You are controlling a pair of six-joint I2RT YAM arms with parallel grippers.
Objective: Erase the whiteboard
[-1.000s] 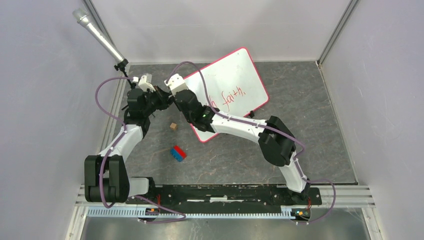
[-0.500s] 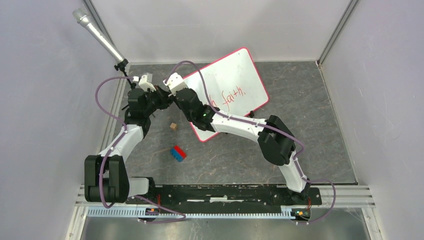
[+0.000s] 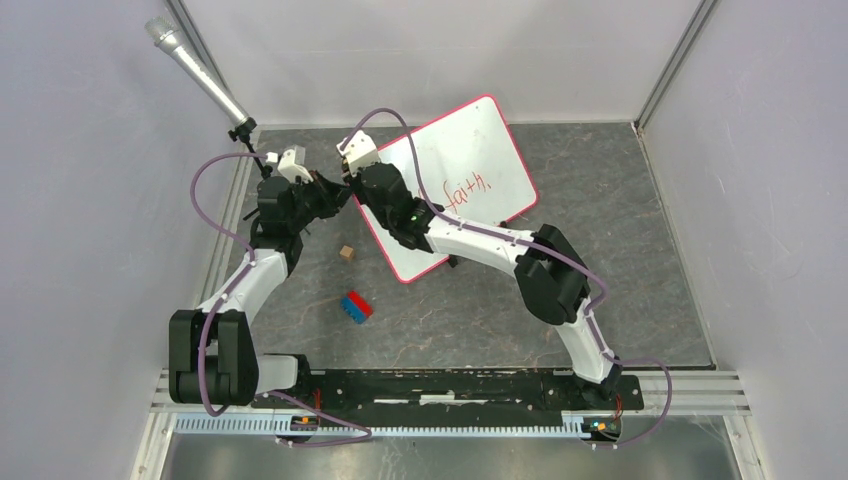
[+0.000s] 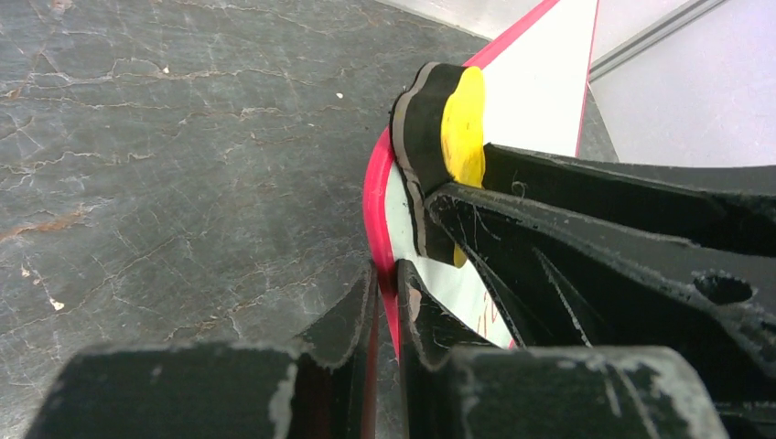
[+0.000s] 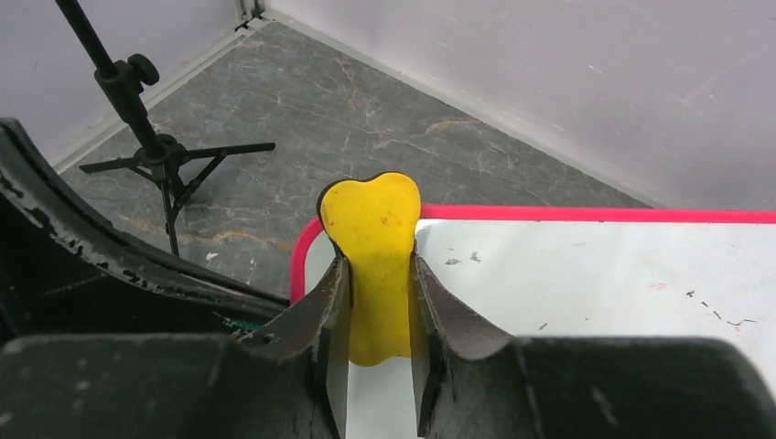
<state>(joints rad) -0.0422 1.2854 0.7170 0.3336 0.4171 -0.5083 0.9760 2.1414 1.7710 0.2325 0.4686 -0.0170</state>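
Grey cracked floor [image 3: 620,260], lilac walls [image 3: 420,60]; left gripper [image 4: 384,279] nipped on whiteboard [image 4: 540,82] at nine o'clock, right gripper [image 5: 375,302] clamped round yellow eraser [image 5: 375,215].

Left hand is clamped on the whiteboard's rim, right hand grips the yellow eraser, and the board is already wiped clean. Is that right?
Not quite. The whiteboard is not clean: the top external view shows red writing near its middle. The rest holds: the left hand is clamped on its rim and the right hand grips the yellow eraser.
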